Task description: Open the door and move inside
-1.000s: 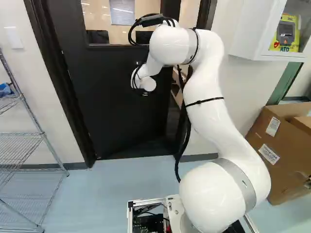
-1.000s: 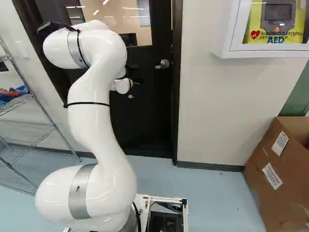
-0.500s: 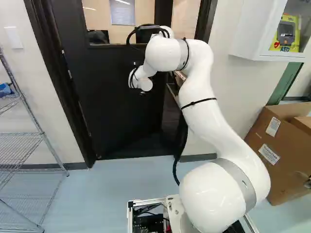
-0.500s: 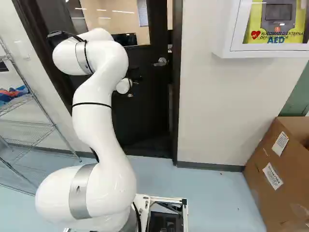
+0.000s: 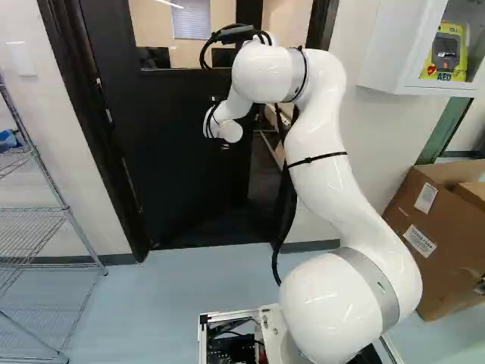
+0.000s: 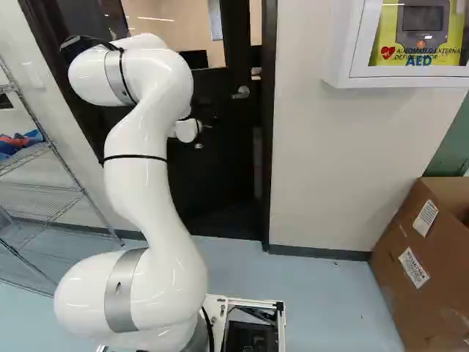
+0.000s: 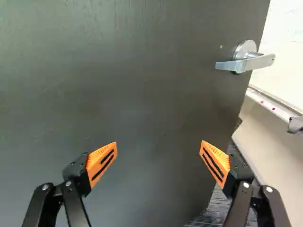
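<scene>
Lever handle [image 7: 236, 65] nearly level lengthwise, tip toward hinge side of door [image 5: 178, 174]; claw [image 6: 206, 133] wide apart

Out ahead of the arm [image 6: 139, 176], the gripper [image 6: 207, 123] shows too small and dark to read in the right base view! In front of it, the door [image 7: 137, 80] runs off the wrist view, and past its free edge a grey thing [image 7: 296, 125] gets cut off, unnameable!

The door [image 7: 118, 71] looks matt, its handle [image 7: 236, 65] smooth metal; the arm [image 5: 318, 182] is glossy, the box [image 6: 440, 308] matt cardboard, the shelf [image 5: 66, 208] shiny metal wire.
</scene>
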`<state>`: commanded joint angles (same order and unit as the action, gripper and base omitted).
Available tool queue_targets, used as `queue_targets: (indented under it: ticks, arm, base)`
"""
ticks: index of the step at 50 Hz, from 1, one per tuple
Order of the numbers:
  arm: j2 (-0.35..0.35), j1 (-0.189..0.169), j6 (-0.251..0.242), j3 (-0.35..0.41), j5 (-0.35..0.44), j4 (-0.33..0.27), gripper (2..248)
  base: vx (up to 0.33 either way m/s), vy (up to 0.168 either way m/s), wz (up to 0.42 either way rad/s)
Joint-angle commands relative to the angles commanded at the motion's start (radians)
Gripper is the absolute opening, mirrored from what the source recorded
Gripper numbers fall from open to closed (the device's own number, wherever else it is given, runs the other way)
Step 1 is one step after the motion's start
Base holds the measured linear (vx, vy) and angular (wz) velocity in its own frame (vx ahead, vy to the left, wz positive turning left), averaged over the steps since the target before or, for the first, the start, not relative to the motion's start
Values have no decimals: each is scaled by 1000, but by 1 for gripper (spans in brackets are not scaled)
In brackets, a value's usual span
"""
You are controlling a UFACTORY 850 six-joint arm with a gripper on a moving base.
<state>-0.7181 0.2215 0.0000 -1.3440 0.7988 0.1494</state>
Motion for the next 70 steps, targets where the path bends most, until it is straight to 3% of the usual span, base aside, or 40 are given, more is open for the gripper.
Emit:
queue_targets:
  ticks: [39,70]
  arm:
    - [200,-21,0,267,0,-20,247]
    - [353,-40,0,460,12,-146,247]
  base:
    - [0,0,0]
    - [0,0,0]
